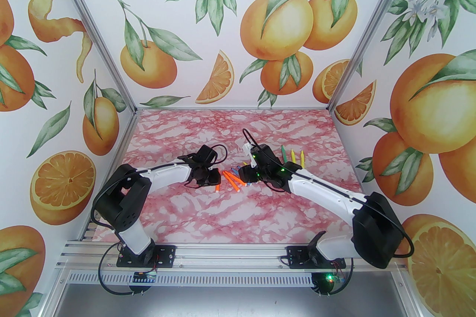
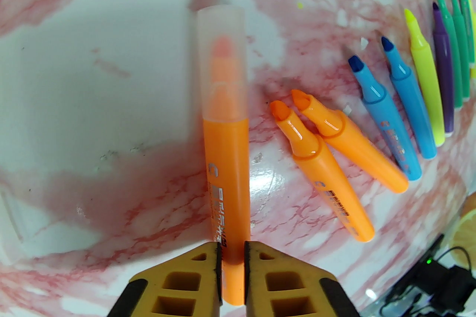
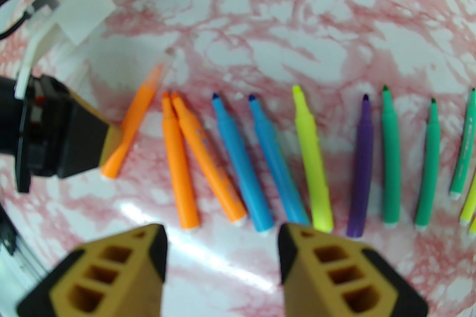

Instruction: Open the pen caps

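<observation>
Honeycombed left pincer [image 2: 231,248] clasps smooth orange marker [image 2: 227,159], frosted cap [image 2: 221,59].

table [image 1: 230,211]: bears every marker but the capped one, with both arms reaching in from its near edge
capped marker [image 2: 227,144]: held just above the table, leftmost of all, rear end between the jaws of the left gripper [image 2: 232,245], cap [image 2: 221,59] pointing away from it
uncapped markers [image 3: 241,159]: side by side in a row, right of the capped marker
right gripper [image 3: 222,232]: above the row's near ends, right of the left gripper
</observation>
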Available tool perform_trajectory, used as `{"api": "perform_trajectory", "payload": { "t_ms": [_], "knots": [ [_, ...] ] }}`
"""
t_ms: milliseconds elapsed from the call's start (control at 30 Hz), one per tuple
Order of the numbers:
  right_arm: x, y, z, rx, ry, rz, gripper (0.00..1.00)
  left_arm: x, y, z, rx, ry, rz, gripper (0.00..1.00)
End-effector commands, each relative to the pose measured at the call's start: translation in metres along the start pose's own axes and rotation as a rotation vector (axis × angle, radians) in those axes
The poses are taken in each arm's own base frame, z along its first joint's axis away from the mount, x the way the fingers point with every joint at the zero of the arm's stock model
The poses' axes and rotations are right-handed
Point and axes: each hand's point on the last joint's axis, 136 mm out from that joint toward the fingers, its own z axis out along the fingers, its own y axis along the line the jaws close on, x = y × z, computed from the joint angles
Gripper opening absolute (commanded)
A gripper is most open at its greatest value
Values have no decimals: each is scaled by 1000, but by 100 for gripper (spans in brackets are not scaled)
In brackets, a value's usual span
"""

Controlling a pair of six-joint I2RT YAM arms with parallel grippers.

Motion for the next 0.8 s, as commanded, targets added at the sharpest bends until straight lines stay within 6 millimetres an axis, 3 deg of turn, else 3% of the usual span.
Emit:
{"api": "perform_trajectory", "payload": {
  "t_ms": [0, 167, 400, 567, 767],
  "knots": [
    [3, -7, -1, 30, 9, 37, 54, 9, 7, -1, -21, 13, -10, 27],
    [0, 6, 4, 48, 8, 41, 54, -6, 8, -24, -29, -36, 12, 36],
    [0, 54, 33, 40, 25, 38, 54, -42, 19, -81, 50, -176, -5, 45],
    [-3, 79, 60, 53, 30, 64, 53, -55, 47, -123, 44, -278, -32, 52],
    [3, 97, 94, 66, 74, 69, 52, -57, 84, -144, 21, -345, -99, 55]
  ]
}}
